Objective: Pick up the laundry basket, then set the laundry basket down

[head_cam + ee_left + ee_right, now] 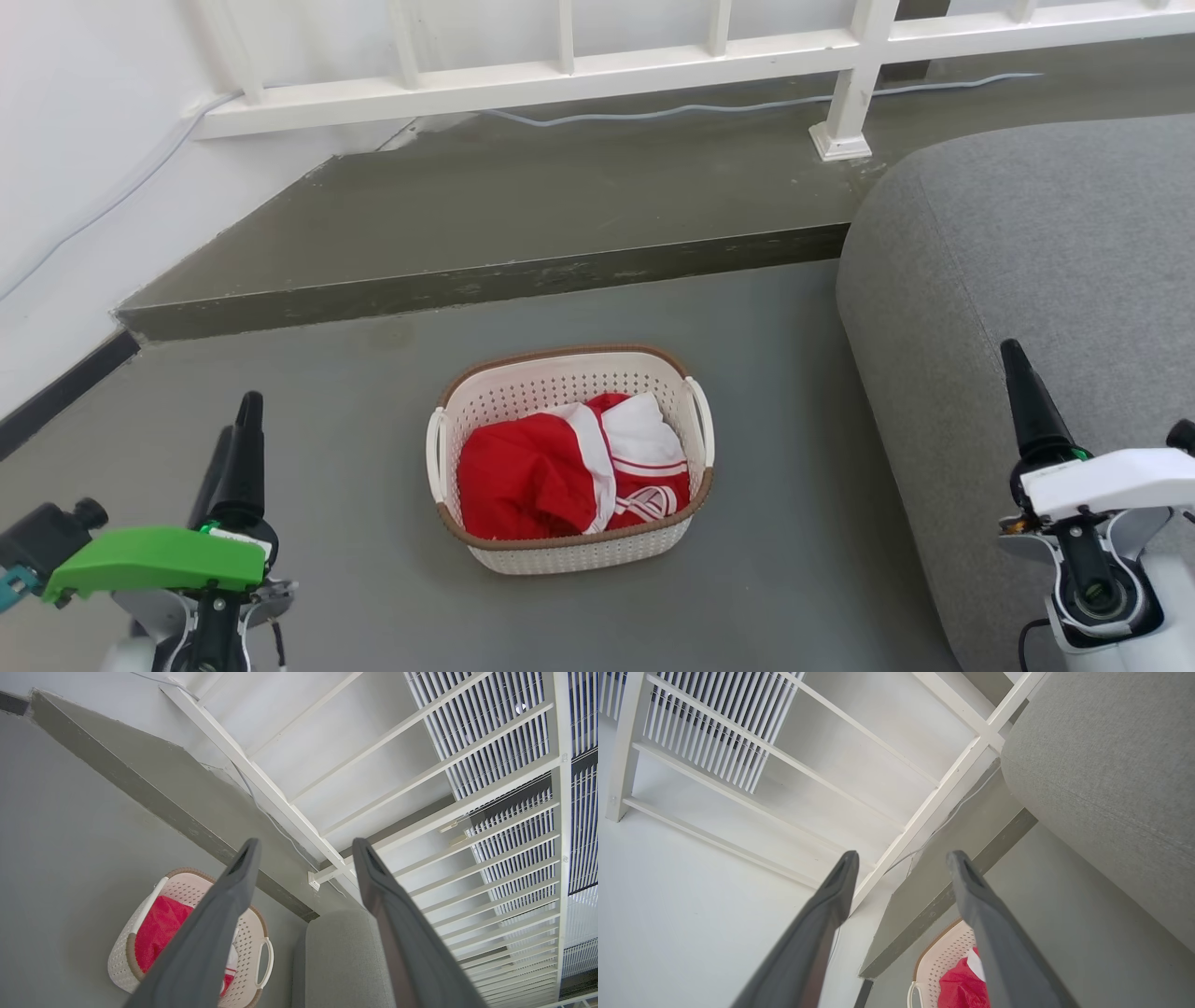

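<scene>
The laundry basket [579, 558] stood upright on the grey floor [355, 551], roughly midway between the two arms and well apart from both. A heap of red-and-white clothing [560, 471] lay inside it, below the brown rim. A white handle showed on each short side.

The left tool [306, 842] hung at the lower left of the head view. Its two dark fingers were spread wide and held nothing. In the left wrist view the basket lay on the floor beyond them, partly behind one finger.

The right tool [901, 854] was at the lower right, in front of the rounded edge of a grey upholstered seat [1027, 261]. Its fingers were likewise parted and empty. A corner of the basket peeked out beside one finger in its wrist view.

The seat sat near the basket's right side, not touching it. Behind the basket a darker raised step [523, 205] ran across the floor. A white railing [560, 75] and a pale cable [653, 112] lay along the step's far edge.
</scene>
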Controlling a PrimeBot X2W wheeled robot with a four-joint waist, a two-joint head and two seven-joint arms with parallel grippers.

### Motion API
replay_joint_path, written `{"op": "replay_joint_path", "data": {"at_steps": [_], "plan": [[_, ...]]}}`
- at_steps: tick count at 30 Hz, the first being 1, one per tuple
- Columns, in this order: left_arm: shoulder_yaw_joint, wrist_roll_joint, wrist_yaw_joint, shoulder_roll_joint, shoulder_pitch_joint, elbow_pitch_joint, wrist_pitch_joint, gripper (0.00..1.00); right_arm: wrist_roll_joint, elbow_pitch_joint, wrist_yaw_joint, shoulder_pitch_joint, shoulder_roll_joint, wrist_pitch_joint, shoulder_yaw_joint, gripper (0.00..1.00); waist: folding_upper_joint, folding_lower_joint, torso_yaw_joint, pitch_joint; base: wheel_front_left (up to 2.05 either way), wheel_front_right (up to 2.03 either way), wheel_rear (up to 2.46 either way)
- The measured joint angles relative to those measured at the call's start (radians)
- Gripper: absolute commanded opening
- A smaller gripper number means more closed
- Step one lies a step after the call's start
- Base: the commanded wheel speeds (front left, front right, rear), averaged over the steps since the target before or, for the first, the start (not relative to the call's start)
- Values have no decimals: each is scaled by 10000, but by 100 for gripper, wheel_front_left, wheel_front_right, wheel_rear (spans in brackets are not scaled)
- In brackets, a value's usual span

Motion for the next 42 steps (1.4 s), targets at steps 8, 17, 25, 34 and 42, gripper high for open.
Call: {"op": "replay_joint_path", "data": {"at_steps": [8,17,25,34,42], "plan": [[-201,1843,309,109,-20,-334,-253,100,-1499,-232,-251,-28,-130,-280,508,100,0,0,4,39,0,0,0],[-593,3597,569,203,-22,-690,-441,100,-2688,-336,-464,-34,-178,-520,936,100,0,0,1,93,0,0,0],[-943,4895,867,182,-13,-763,-702,100,-3726,-341,-694,-33,-201,-755,1333,100,0,0,8,147,0,0,0],[-1244,6148,1143,81,69,-779,-955,100,-4842,-316,-867,-30,-224,-1053,1720,100,0,0,16,153,0,0,0],[-1546,7340,1336,-2,264,-550,-1260,100,-5986,-171,-1043,-4,-226,-1371,2080,100,0,0,6,127,0,0,0]]}}
